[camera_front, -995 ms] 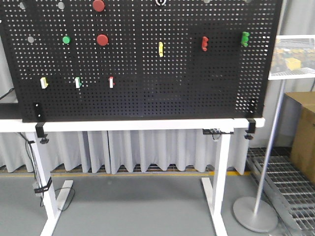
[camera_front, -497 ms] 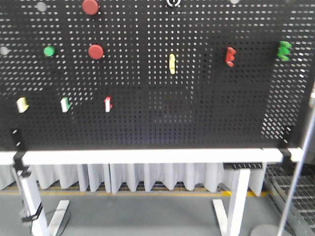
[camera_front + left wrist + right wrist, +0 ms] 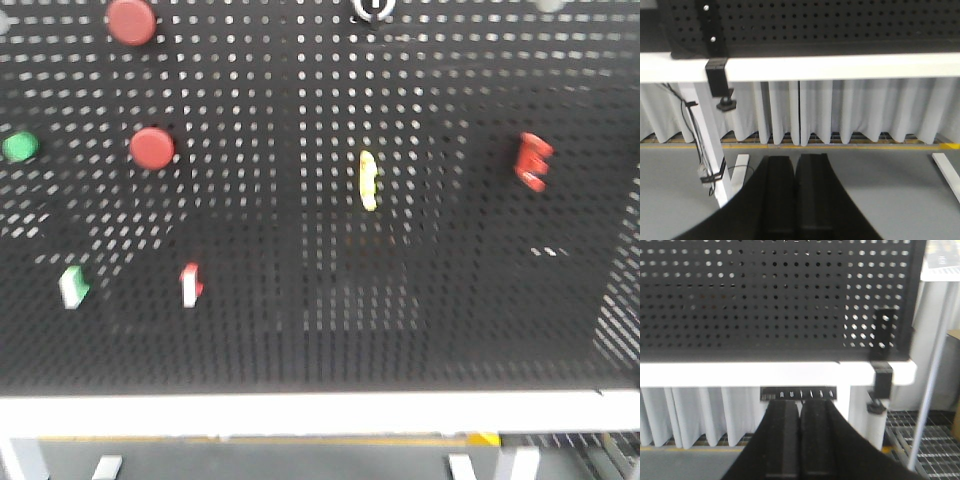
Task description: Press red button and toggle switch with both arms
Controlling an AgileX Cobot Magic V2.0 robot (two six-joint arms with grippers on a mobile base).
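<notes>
Two round red buttons are mounted on the black pegboard (image 3: 300,300) in the front view, one at the upper left (image 3: 152,148) and one at the top edge (image 3: 132,20). Small toggle switches stick out of the board: a yellow one (image 3: 368,180), a red one (image 3: 533,162), a red-and-white one (image 3: 190,284) and a green-and-white one (image 3: 73,286). Neither arm appears in the front view. My left gripper (image 3: 795,159) is shut and holds nothing, low below the table's white edge (image 3: 840,67). My right gripper (image 3: 799,404) is shut too, empty, just under the board's lower right part.
A small green round button (image 3: 19,147) sits left of the lower red button. Black clamps (image 3: 716,75) (image 3: 883,375) fix the board to the white table. White table legs (image 3: 707,145), white curtains (image 3: 840,110) and a grey floor lie below. A thin pole (image 3: 932,375) stands at the right.
The front view has drawn much closer to the pegboard: buttons and switches look larger and have spread outward, and most of the table legs and floor and the far-right green switch have left the frame.
</notes>
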